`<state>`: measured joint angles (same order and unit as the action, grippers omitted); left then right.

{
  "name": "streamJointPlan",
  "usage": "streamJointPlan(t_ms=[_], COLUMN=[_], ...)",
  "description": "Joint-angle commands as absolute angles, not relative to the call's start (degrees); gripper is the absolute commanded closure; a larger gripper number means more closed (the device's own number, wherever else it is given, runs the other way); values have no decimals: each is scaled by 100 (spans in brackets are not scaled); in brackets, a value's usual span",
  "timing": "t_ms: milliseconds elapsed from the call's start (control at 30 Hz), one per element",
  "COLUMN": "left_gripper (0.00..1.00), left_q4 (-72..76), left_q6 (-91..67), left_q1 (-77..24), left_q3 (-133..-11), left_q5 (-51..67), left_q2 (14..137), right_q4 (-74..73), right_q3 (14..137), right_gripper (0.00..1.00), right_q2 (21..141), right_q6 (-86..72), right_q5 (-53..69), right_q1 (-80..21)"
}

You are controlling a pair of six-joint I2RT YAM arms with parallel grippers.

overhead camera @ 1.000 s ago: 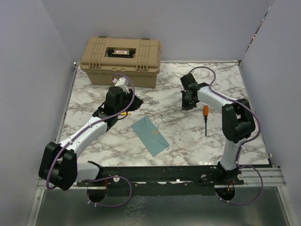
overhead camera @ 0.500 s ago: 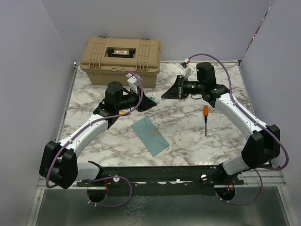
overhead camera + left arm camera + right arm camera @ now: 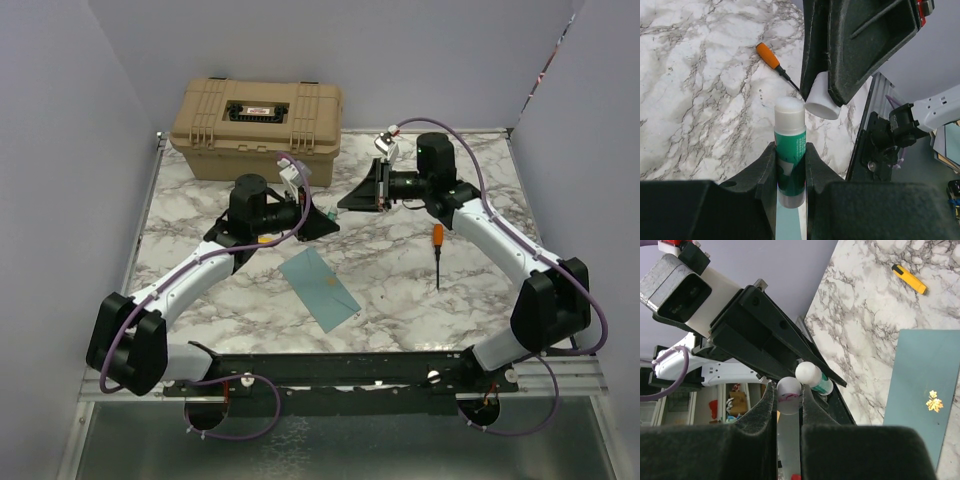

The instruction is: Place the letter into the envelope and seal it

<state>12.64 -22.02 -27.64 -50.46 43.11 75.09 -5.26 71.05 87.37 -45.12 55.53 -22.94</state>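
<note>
Your right arm has swung up from beside the orange-handled screwdriver to face the left. Left gripper is clamped on the green-and-white glue stick, and right gripper pinches a small white cap just beside the stick's tip. The flat teal paper envelope lies on the marble tabletop, nearer the bases, touching neither gripper.

White tubular left arm and right arm with bulky black joints rise from a black slotted metal rail; purple cables run from it to the black wedge-shaped left hand and right hand.
</note>
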Motion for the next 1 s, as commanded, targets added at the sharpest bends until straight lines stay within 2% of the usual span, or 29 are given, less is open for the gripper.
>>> streamJointPlan(t_ms=[0,567,967], left_gripper=[100,100,100], left_q4=[1485,1488,1490], left_q6=[-2249,-2157,-2186], left_q1=[-2843,-2848,-2848], left_q3=[-5179,-4968,-4906], left_q5=[4456,3591,3779], left_q2=[7572,7279,7172], right_q4=[-361,-1161,-576], right_q3=[7097,7392,7364], right_gripper=[100,100,100], right_q2=[8875,8663,8635], right_q6=[-4665,-4210,-4670], right_q5=[5674,4896,4947], right_q1=[-2333,-2329,-2329])
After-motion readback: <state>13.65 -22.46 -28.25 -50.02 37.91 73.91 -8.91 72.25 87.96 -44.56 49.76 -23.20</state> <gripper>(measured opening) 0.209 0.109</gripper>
